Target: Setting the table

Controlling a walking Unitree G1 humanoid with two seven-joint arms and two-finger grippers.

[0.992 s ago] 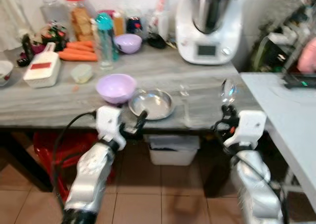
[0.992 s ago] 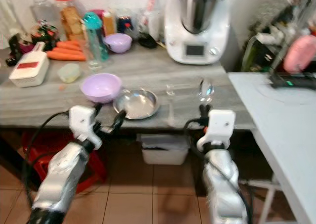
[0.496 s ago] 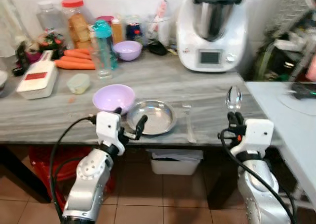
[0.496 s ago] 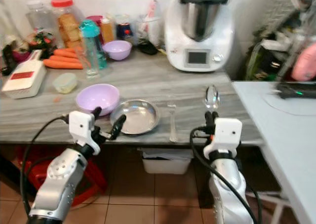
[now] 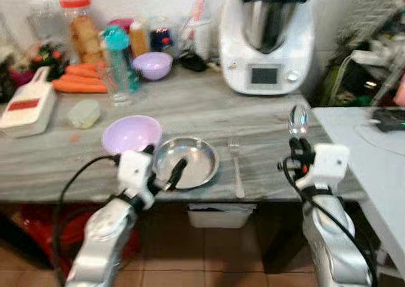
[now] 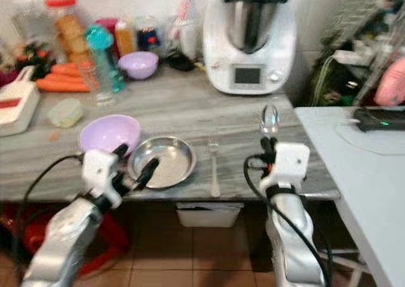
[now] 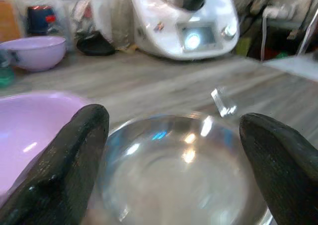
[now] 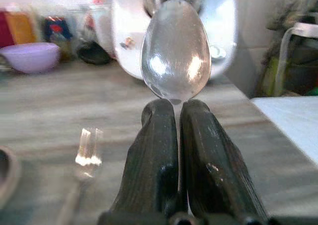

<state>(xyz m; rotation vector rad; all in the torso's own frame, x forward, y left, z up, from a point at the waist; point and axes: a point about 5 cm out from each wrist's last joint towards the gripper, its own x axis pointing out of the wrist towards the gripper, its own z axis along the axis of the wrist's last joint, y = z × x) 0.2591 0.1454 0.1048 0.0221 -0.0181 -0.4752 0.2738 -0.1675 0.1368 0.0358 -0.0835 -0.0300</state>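
Spoon (image 8: pixel 175 50) pinched upright, bowl up, in right tool (image 8: pixel 178 116) at the tabletop's (image 5: pixel 278 119) front edge. Fork (image 5: pixel 236 165) flat just right of steel plate (image 5: pixel 196 162); lilac bowl (image 5: pixel 130 133) touching plate's left. Left tool (image 7: pixel 169 155) spread wide over plate's near rim.

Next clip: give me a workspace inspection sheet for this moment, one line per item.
Surface: grey wood-grain counter; white table to its right.
Job's things: steel plate at the front edge, fork to its right, lilac bowl to its left, spoon.
Clutter: food processor, carrots, jars, teal bottle, second lilac bowl, small lidded tub, white grater box.
Grippers: left claw open over the plate; right claw shut on the spoon, bowl end up.
Cables: black cables along both arms.
Surroundings: tiled floor, white bin under the counter.
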